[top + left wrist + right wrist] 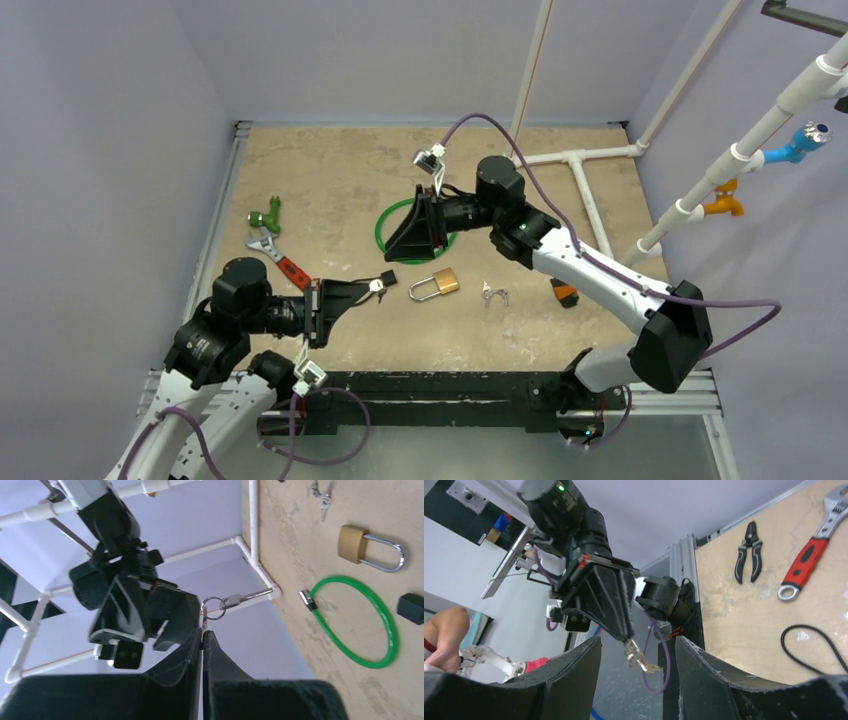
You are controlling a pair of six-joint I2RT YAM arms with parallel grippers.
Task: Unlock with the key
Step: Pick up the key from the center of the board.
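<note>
1. The left gripper is nearest the bases. Its fingers are pressed tight together on a key ring, and the key sticks out past the tips, held off the table.
2. Just right of those tips the padlock lies flat on the table, with its brass body to the right and its silver shackle pointing at the key. Key and padlock are apart.
3. A spare bunch of keys lies near the padlock's right side. A red-handled wrench lies left of it, by the left arm.
4. A small black block sits just behind the left gripper's tips.
5. Farther back, the right gripper hangs over a green cable loop. Its jaws are spread with nothing between them, and it faces the held key.
6. White pipes run along the far right.
</note>
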